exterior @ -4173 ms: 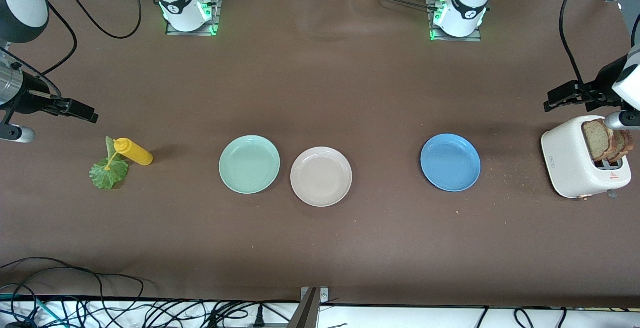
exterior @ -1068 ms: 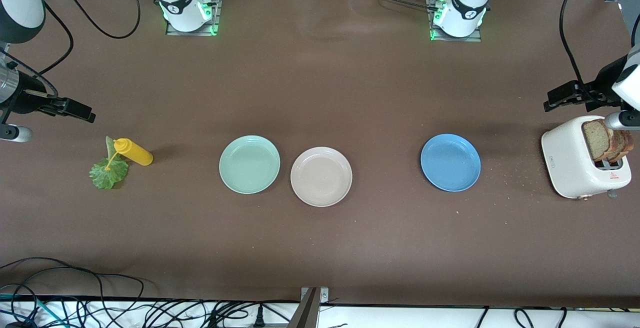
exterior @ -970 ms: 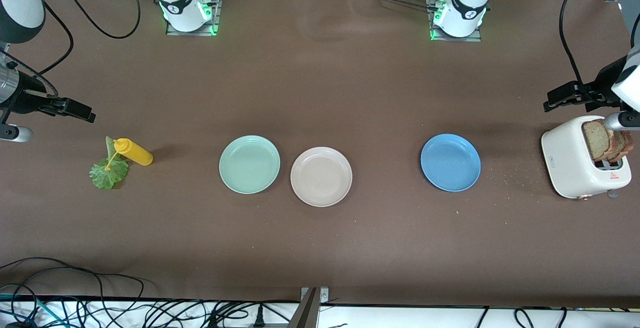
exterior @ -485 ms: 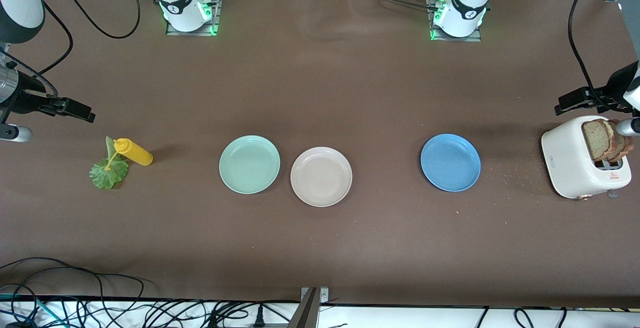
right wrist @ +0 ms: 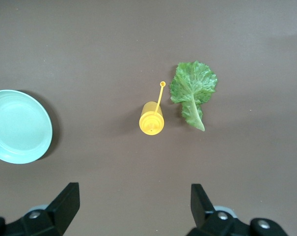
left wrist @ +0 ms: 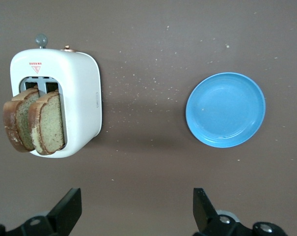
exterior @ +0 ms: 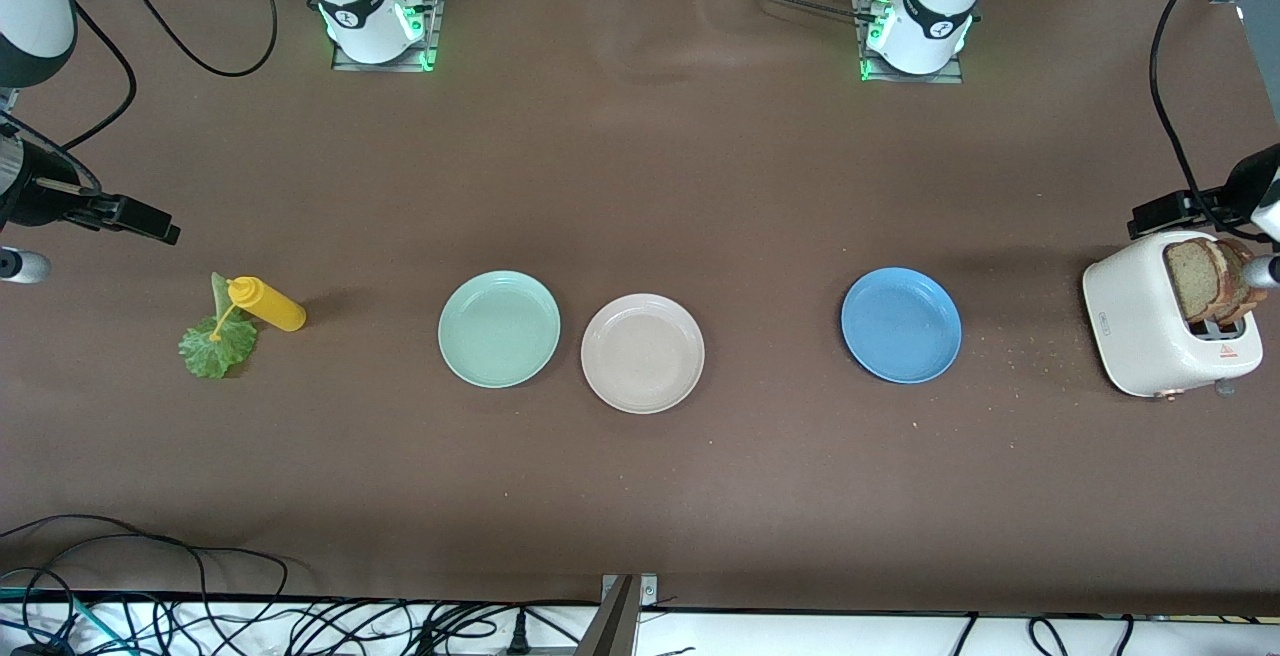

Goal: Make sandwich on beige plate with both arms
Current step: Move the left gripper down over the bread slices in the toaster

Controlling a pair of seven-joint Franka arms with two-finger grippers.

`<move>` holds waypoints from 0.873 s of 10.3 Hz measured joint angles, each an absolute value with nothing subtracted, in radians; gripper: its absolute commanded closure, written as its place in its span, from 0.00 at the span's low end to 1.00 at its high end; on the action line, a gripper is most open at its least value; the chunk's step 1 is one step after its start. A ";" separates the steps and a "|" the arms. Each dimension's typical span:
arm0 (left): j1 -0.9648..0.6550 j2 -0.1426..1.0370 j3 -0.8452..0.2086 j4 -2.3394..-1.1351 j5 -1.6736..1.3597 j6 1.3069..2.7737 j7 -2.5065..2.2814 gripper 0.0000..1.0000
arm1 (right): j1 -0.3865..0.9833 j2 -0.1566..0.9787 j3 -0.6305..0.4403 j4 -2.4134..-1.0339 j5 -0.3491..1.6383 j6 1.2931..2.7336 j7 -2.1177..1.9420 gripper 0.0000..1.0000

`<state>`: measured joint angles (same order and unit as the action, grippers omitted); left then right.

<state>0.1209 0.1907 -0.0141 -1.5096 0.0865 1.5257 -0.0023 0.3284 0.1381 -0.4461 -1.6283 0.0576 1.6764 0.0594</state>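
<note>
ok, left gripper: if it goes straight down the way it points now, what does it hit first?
Probably bare table. The open left gripper points down between the toaster and the blue plate, with neither directly under it. Depth is unclear.

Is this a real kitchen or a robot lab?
Most likely a robot lab staged as a kitchen. Two robot arms are bolted to a brown table, loose cables trail along its edge, and the only kitchen things are a toaster with bread in it, a yellow bottle, a lettuce leaf and plastic plates like the beige plate.

Three plates mid-tabletop (exterior: pixel 640 496); toaster (exterior: pixel 1150 326) holding bread (exterior: pixel 1195 281) at left arm's end; bottle (exterior: pixel 265 303), lettuce (exterior: pixel 215 346) at right arm's end
</note>
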 measured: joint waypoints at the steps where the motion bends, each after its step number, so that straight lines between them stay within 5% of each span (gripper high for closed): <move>1: 0.125 0.209 -0.014 -1.510 0.110 1.526 -0.002 0.00 | 0.328 0.138 -0.450 -1.628 0.058 1.676 0.053 0.00; 5: 0.146 0.244 -0.009 -1.539 0.199 1.549 0.018 0.00 | 0.328 0.138 -0.450 -1.628 0.058 1.676 0.041 0.00; 9: 0.159 0.242 0.078 -1.732 0.204 1.831 0.158 0.00 | 0.328 0.138 -0.450 -1.628 0.058 1.676 0.039 0.00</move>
<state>0.1591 0.2423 0.0781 -1.7318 0.2043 1.8315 0.1582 0.3278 0.1382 -0.4503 -1.6284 0.0577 1.6764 0.0387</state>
